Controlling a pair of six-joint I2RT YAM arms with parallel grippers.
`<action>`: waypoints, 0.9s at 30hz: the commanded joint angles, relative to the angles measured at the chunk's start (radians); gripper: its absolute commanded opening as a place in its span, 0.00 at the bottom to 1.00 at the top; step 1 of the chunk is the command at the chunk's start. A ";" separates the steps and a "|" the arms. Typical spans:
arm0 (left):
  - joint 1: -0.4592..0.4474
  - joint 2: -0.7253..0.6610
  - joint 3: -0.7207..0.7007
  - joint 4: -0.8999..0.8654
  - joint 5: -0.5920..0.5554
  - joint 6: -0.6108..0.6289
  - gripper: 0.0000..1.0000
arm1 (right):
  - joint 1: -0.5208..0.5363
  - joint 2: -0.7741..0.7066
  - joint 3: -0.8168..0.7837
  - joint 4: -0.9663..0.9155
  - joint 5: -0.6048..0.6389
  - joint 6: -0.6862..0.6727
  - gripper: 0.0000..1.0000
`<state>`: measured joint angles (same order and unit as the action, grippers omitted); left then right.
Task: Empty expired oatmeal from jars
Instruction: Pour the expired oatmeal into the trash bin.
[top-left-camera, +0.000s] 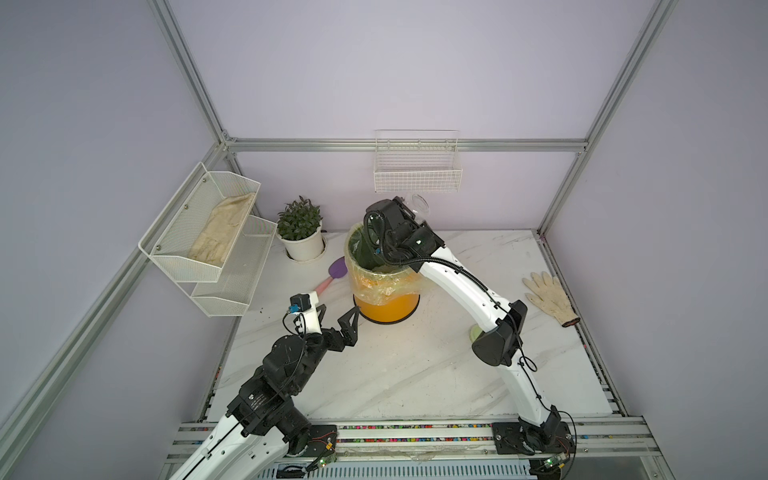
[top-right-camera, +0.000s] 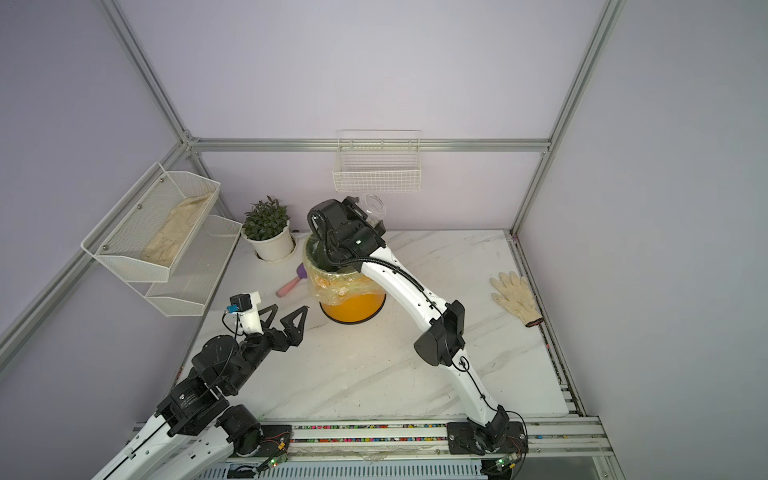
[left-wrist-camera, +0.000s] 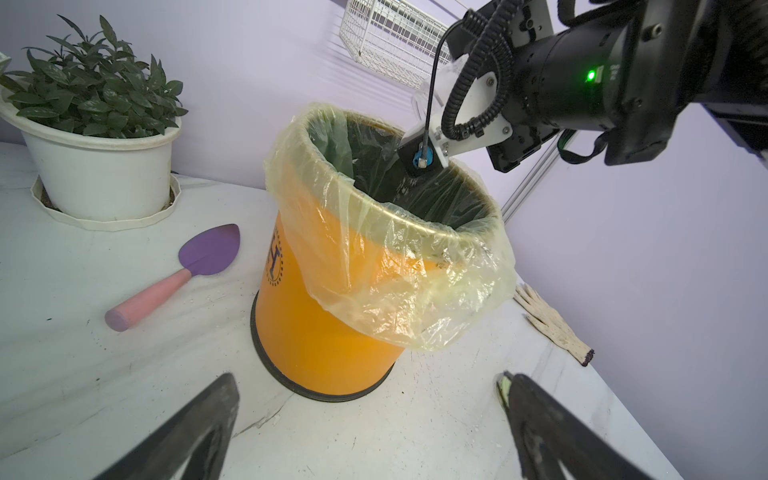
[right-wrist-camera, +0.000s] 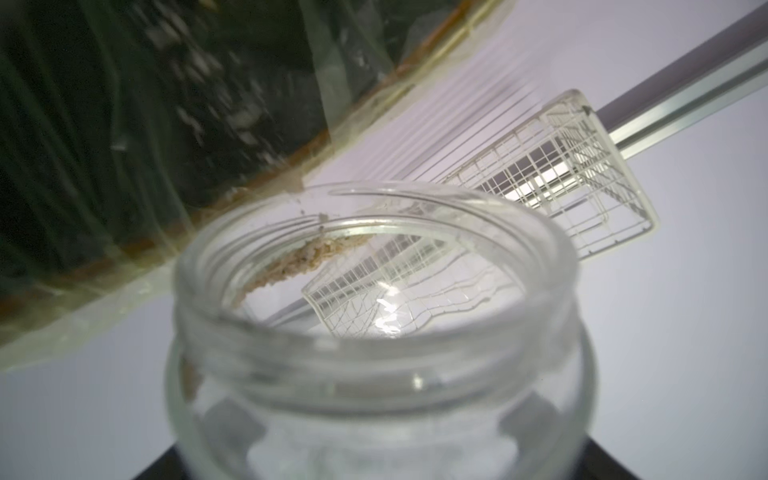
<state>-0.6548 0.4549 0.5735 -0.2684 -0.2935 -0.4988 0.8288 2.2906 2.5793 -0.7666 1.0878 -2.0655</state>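
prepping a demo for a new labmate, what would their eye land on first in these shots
The orange bin with its yellow liner in the middle of the marble table, and the right arm bent over it, holding a clear jar tipped above the bin's far rim. In the right wrist view the jar is nearly empty, with just a streak of oatmeal inside its neck.

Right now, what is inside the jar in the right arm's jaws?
The jar looks almost empty: only a thin streak of oatmeal clings near its neck. Its bottom is blurred, so any flakes there cannot be ruled out.
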 joint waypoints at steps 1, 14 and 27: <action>0.006 -0.001 -0.035 0.045 -0.001 -0.017 1.00 | 0.039 -0.039 -0.082 0.017 0.177 -0.413 0.04; 0.006 0.014 -0.023 0.067 0.011 0.016 1.00 | 0.089 0.082 0.136 0.075 0.174 -0.539 0.04; 0.006 0.059 -0.020 0.092 0.019 0.003 1.00 | 0.092 0.010 0.040 -0.083 0.106 -0.324 0.03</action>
<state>-0.6548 0.5098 0.5644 -0.2253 -0.2867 -0.4950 0.9115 2.3177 2.5603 -0.7803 1.1557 -2.0663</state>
